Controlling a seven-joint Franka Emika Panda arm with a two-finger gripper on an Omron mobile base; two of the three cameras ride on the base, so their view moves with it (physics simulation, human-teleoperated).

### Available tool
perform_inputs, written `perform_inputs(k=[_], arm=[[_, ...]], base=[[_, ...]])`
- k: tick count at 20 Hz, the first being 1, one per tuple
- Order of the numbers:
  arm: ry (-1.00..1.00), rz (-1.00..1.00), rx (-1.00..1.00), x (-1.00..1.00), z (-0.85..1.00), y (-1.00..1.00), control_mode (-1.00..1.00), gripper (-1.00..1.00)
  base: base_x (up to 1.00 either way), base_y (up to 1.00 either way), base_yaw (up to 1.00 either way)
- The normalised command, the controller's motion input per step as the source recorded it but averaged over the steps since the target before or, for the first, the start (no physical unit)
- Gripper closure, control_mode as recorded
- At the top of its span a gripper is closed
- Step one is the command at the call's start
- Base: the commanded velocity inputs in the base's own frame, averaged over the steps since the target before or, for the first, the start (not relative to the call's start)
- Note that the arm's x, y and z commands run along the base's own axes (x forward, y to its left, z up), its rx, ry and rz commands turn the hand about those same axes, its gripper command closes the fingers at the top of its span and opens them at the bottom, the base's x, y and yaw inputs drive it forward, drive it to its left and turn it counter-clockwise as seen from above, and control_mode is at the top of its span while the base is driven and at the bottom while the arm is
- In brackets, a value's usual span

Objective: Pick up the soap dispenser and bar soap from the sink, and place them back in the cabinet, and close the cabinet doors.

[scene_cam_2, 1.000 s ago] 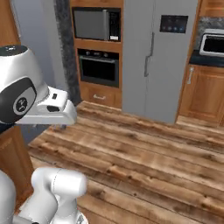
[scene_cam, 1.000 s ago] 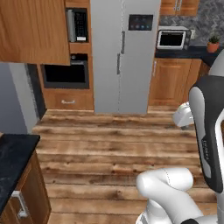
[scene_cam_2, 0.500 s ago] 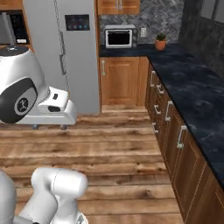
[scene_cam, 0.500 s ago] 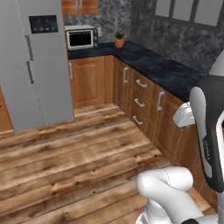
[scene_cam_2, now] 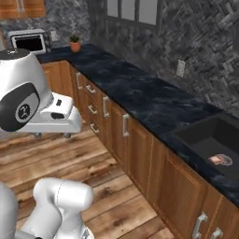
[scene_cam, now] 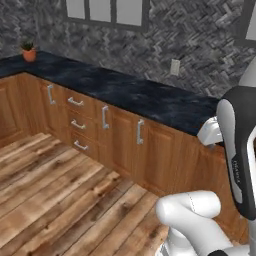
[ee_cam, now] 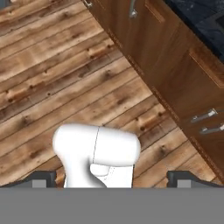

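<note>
Right base view, bar soap (scene_cam_2: 217, 160) in sink (scene_cam_2: 198, 134), hand (ee_cam: 112, 177) apart

A dark speckled countertop (scene_cam: 135, 95) ran along a grey herringbone stone wall (scene_cam: 200, 40). Below the countertop stood warm-brown wooden cabinets with silver handles (scene_cam: 139, 131). Above it were grey-framed window panes (scene_cam: 107, 11). At the countertop's far end sat a small potted plant (scene_cam: 29, 51). Wood-plank flooring (scene_cam: 55, 195) lay before the cabinets.

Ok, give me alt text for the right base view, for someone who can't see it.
A white robot arm stands on a wooden floor beside a long dark stone counter over brown cabinets. At the right, a black sink holds a small reddish bar soap; a microwave and potted plant sit far back.
</note>
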Motion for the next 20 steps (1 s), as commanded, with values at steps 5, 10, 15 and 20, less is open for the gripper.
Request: perform_inputs(k=[5, 10, 15, 20], arm=[[0.0, 0.0, 0.0, 0.0, 0.0, 0.0, 1.0, -1.0], [0.0, 0.0, 0.0, 0.0, 0.0, 0.0, 1.0, -1.0], [0.0, 0.0, 0.0, 0.0, 0.0, 0.0, 1.0, -1.0], [0.0, 0.0, 0.0, 0.0, 0.0, 0.0, 1.0, -1.0]], base=[[0.08, -0.27, -0.74], [0.17, -0.08, -0.73], [0.39, 0.16, -0.6], [0.45, 0.44, -0.36]])
